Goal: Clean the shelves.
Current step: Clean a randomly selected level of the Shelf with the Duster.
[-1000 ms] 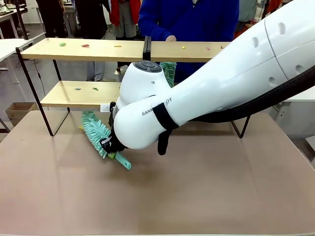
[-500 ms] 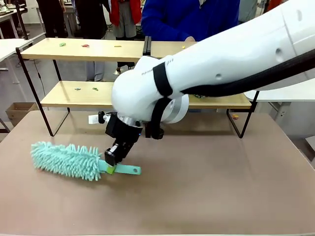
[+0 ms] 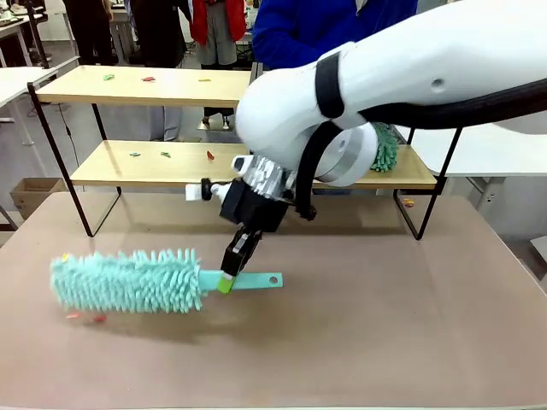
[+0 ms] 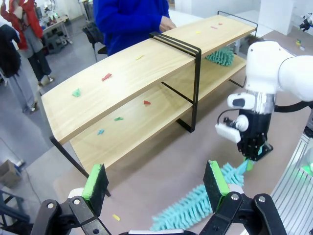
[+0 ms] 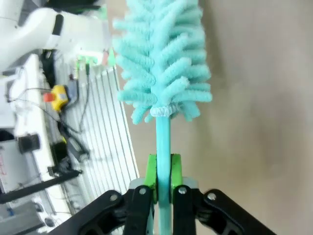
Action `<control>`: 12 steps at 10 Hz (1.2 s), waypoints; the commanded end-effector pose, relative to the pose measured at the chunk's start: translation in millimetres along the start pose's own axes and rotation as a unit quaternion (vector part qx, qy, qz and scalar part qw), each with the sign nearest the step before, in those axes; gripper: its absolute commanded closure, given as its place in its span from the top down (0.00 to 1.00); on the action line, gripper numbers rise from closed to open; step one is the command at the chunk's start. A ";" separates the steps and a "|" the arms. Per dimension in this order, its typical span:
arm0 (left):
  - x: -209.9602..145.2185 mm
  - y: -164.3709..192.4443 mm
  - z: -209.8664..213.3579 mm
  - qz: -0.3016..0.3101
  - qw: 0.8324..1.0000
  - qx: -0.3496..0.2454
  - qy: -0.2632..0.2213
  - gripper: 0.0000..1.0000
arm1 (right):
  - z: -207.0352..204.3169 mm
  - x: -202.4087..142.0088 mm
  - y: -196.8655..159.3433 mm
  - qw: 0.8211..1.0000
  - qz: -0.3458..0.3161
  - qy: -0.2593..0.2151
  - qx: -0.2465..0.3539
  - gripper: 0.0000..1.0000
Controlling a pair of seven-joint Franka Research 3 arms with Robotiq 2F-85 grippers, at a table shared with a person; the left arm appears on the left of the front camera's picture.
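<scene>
front: right arm comes in from picture right, across the middle. right gripper is pinched tight on the thin handle of a teal duster, fluffy head pointing picture left, low over the brown table. the head looks motion-blurred. a couple of small red bits show on the table under the head. the shelves stand at the far edge of the table, almost table-wide, two pale boards in a black frame with a centre post. small coloured scraps lie on both boards. a second duster sits at the right end of the lower board. a person in blue stands behind the shelves.

left wrist: left gripper has its jaws spread wide, green pads well apart, nothing held. it looks down at the shelves from one end, scraps on both boards. the right gripper is farther off with the duster held over the table below.

right wrist: right gripper has both pads clamped flat on the duster handle, no gap visible. the duster head is straight ahead over the table.
</scene>
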State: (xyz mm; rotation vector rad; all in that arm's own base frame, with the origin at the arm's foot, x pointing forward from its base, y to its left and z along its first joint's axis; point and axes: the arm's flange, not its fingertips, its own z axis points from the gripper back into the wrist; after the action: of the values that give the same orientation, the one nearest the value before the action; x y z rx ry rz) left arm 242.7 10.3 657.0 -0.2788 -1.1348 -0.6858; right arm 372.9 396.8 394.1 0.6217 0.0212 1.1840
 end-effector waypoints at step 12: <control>-0.2 0.1 -1.0 0.002 1.000 -0.001 -0.001 1.00 | 126.0 -192.0 82.6 0.984 -0.063 -0.164 -0.011 0.12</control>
State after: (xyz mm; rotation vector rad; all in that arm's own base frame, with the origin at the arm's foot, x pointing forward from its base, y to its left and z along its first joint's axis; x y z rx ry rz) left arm 242.7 10.2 657.2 -0.2785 -1.1349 -0.6860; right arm 249.3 174.1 506.6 0.7613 -0.2639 0.9265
